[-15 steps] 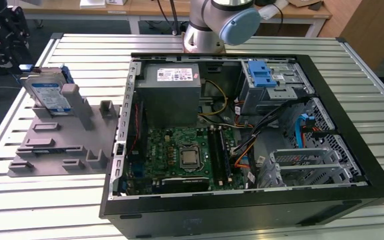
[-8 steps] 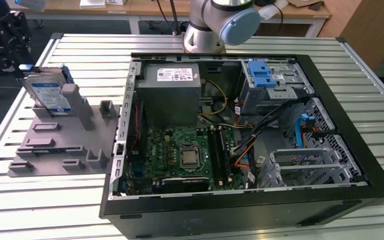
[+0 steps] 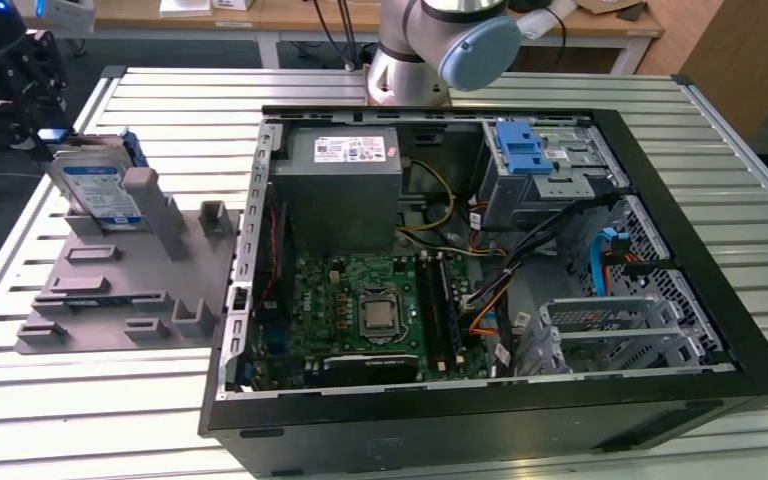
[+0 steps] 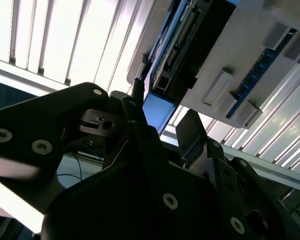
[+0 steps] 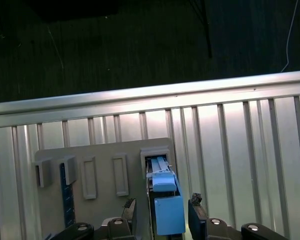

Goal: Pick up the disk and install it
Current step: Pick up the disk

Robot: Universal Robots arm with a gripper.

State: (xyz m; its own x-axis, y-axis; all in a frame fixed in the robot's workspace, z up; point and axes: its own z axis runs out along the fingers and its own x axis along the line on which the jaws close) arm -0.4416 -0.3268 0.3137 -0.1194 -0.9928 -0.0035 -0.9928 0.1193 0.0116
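Observation:
The disk (image 3: 97, 187) stands on edge in a slot of the grey holder (image 3: 131, 275) on the exterior view's left, its white-and-blue label facing out and its blue frame along its edges. My gripper (image 3: 48, 132) hangs just above and behind its upper end. In the first wrist view the disk's blue edge (image 5: 166, 212) sits between my two fingertips (image 5: 130, 209) with a gap on each side, so my gripper (image 5: 163, 210) is open around it. In the second wrist view the disk's connector end (image 4: 182, 45) and its blue frame tab (image 4: 157, 111) lie between the fingers.
An open black computer case (image 3: 704, 200) lies to the exterior view's right of the holder, with a grey power supply box (image 3: 337, 190), a motherboard (image 3: 371, 310) and a drive bay with a blue latch (image 3: 524, 150). All rest on a slatted metal table (image 3: 104, 420).

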